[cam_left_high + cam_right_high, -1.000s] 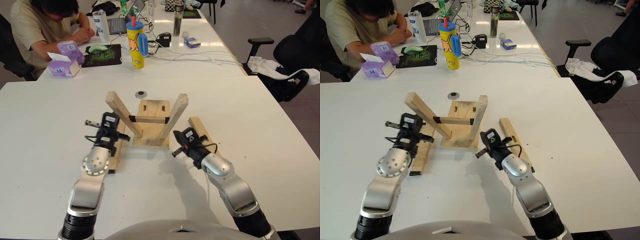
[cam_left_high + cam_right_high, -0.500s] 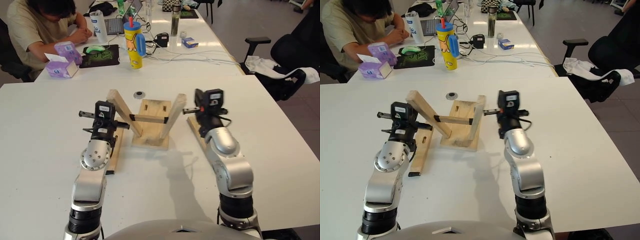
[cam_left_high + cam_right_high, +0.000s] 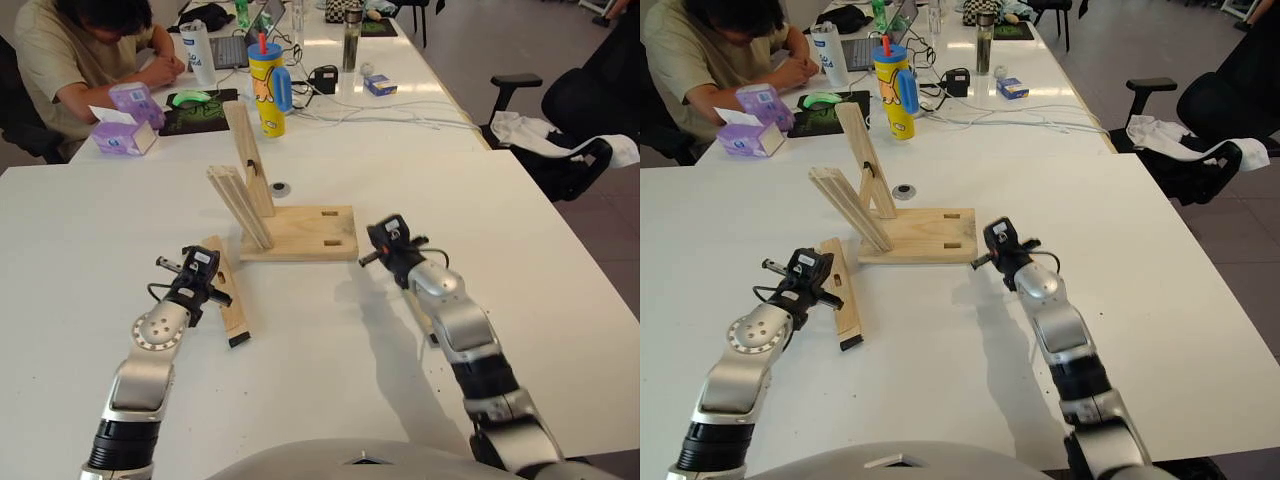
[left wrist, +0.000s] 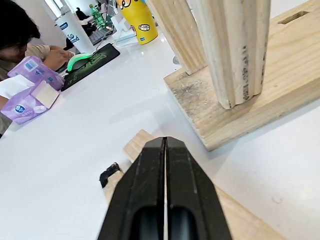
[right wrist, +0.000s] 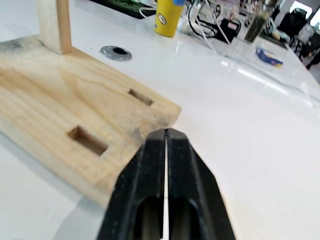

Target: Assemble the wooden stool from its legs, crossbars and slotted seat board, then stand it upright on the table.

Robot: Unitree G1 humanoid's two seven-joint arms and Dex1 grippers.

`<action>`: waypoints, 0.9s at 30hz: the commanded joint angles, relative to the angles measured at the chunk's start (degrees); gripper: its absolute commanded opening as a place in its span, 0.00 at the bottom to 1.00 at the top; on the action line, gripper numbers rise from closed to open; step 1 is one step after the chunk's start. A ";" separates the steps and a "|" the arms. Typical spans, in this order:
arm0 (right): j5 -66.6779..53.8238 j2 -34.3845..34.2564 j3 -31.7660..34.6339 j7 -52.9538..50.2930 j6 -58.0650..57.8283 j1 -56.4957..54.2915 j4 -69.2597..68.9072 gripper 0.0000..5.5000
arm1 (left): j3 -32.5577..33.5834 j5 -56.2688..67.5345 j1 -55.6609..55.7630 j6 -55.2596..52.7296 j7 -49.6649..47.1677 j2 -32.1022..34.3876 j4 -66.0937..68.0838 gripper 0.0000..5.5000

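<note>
Two legs [image 3: 240,208] stand in the stiff, likely light seat board [image 3: 305,232] at centre, best pinched across its thin edge; left gripper [image 3: 212,290] and right gripper [image 3: 366,256] are pressed together, empty.

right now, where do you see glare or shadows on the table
Right wrist view: bright sheen on the table beyond the seat board, soft shadow along its near edge by the right pincer. Left wrist view: a pale reflection on the table beside the board's corner.
</note>
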State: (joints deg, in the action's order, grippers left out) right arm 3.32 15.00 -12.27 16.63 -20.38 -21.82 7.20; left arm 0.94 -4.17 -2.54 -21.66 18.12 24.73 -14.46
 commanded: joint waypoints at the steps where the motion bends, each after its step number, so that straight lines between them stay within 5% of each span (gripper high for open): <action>1: 5.50 1.41 -6.89 7.41 6.18 -8.79 19.69 0.00 | -0.73 2.39 3.50 2.34 5.28 2.20 1.46 0.00; 7: 8.99 1.21 -12.81 21.43 8.39 -17.31 38.22 0.00 | -4.48 1.52 2.83 1.94 5.21 0.25 -5.07 0.00; 14: 9.46 6.97 -25.15 42.53 -7.51 -8.07 15.21 0.00 | -11.92 -2.38 -4.73 -2.22 2.33 -2.44 -12.58 0.00; 21: 4.18 6.21 -26.98 37.53 -25.73 5.60 -15.69 0.00 | -11.61 -5.86 -3.37 -3.87 -0.05 -1.63 -5.95 0.00; 27: 6.17 2.86 -26.29 28.61 -26.22 7.12 -14.25 0.00 | -11.37 -7.38 1.75 -4.00 -0.84 -2.26 -1.09 0.00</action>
State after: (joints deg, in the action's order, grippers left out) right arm 7.96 16.21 -35.89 47.03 -42.61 -18.96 -12.90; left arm -11.07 -10.88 -2.49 -25.34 17.82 22.27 -16.35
